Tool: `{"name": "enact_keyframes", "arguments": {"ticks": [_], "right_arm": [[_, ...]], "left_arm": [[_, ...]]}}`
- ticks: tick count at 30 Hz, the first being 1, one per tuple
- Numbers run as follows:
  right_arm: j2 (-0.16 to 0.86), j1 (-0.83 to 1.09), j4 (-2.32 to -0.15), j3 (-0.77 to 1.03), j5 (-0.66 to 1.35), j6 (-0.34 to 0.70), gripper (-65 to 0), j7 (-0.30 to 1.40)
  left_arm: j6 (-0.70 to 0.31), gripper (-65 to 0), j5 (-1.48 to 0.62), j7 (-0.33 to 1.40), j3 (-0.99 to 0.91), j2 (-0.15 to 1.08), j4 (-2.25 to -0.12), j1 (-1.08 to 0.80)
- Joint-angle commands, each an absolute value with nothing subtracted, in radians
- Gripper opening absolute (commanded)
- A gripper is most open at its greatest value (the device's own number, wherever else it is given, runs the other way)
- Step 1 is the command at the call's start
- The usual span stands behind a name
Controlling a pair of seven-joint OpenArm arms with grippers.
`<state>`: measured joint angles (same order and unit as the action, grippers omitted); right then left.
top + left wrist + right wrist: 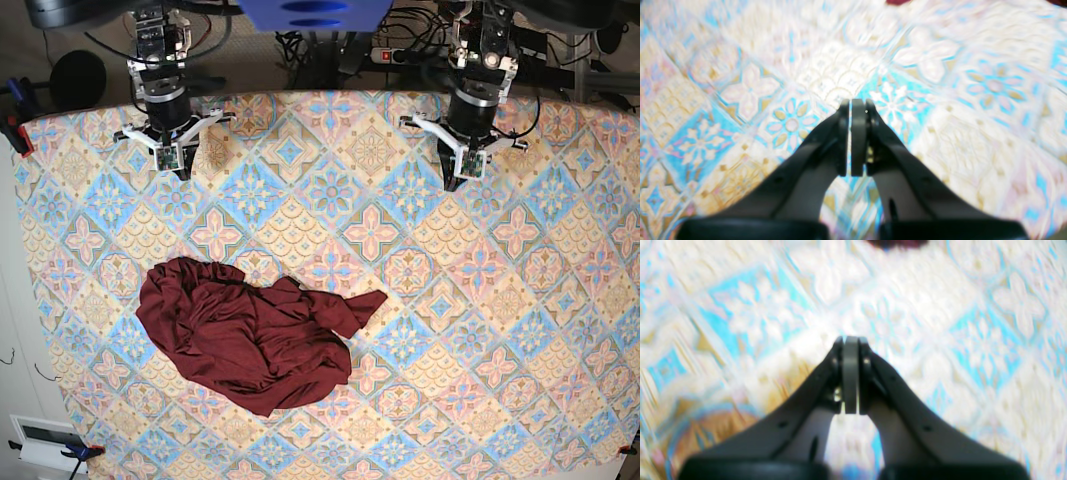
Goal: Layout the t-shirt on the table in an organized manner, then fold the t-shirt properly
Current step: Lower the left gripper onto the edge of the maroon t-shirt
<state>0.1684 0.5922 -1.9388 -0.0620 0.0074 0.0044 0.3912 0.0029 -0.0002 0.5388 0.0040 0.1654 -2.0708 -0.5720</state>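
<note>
The dark maroon t-shirt (255, 340) lies crumpled in a heap on the left-centre of the patterned table (500, 300), one sleeve or corner trailing toward the middle. Both arms hang at the far edge, well apart from it. My left gripper (455, 182) is at the back right, shut with nothing between its pads (857, 101). My right gripper (180, 168) is at the back left, also shut and empty (850, 338). Each wrist view shows blurred tablecloth and only a maroon sliver of the t-shirt (897, 1) (897, 242) at the top edge.
Cables and a power strip (400, 50) lie behind the table's far edge. Clamps hold the cloth at the corners (15, 135) (80, 452). A white box (40, 440) sits off the front left corner. Floor shows along the left side.
</note>
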Motion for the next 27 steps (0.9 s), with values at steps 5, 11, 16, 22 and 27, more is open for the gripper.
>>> {"name": "enact_keyframes", "arguments": {"ticks": [5,11,16,22,27], "right_arm": [[0.173,0.472,-1.962,-0.085,0.008,-0.002,-62.0,0.481],[0.171,0.395,-1.96,-0.114,0.008,-0.002,-60.9,0.507],[0.171,0.369,-1.957,-0.13,0.008,-0.002,-60.9,0.506],[0.171,0.369,-1.96,-0.131,0.008,-0.002,-60.9,0.504],[0.171,0.371,-1.96,-0.133,0.008,-0.002,-60.9,0.504]], "left_arm": [[0.002,-63.6,-0.002,0.676,0.005,0.102,-2.087,-0.386],[0.001,-63.3,0.001,0.908,0.007,0.016,-2.045,-0.119],[0.001,-63.2,0.001,1.029,0.007,-0.024,-1.922,0.061],[0.001,-63.0,0.001,1.026,0.007,-0.07,-1.693,0.196],[0.001,-48.4,-0.001,0.963,0.041,-0.088,-1.443,0.314]]}}
